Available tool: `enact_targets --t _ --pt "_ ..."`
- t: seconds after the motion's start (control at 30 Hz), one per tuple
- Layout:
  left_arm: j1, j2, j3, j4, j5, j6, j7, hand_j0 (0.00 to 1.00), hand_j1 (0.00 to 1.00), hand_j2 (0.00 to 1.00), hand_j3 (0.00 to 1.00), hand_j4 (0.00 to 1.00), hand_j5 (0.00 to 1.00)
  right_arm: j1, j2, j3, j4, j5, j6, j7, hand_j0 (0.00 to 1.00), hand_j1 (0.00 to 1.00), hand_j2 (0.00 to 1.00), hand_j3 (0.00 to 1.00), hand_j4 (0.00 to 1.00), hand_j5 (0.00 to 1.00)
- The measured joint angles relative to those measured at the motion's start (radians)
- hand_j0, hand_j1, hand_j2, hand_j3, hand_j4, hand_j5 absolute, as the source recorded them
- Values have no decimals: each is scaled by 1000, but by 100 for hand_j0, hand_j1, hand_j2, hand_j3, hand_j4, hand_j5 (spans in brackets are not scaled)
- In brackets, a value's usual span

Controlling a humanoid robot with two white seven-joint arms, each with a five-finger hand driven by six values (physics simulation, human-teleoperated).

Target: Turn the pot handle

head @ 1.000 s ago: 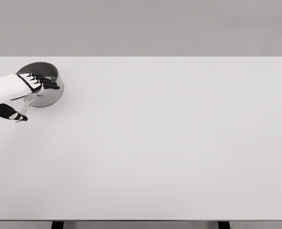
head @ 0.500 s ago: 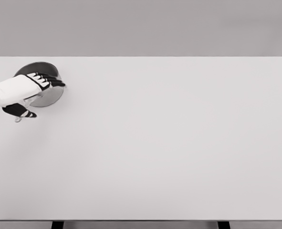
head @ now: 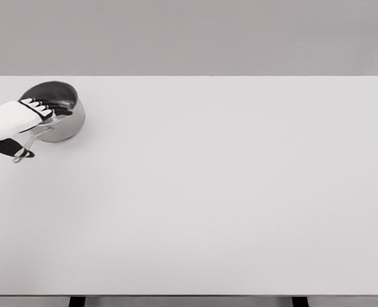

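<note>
Wide white table (head: 227, 192), grey backdrop (head: 189, 35)

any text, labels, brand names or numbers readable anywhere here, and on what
None can be read.
Round shiny steel pot: no brand or marking visible.
White and black left robot hand, over the pot's handle: no lettering.
Plain white table: no label or sign.

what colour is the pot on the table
Shiny silver metal, seen in the head view: the pot sits at the white table's far left.
</note>
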Motion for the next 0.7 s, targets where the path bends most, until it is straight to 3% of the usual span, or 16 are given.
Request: enact_targets --t 0.7 --pt "-11 1 4 123 -20 7 63 100 100 100 100 100 100 0 0 0 0 0 0 0 100 100 100 100 100 100"
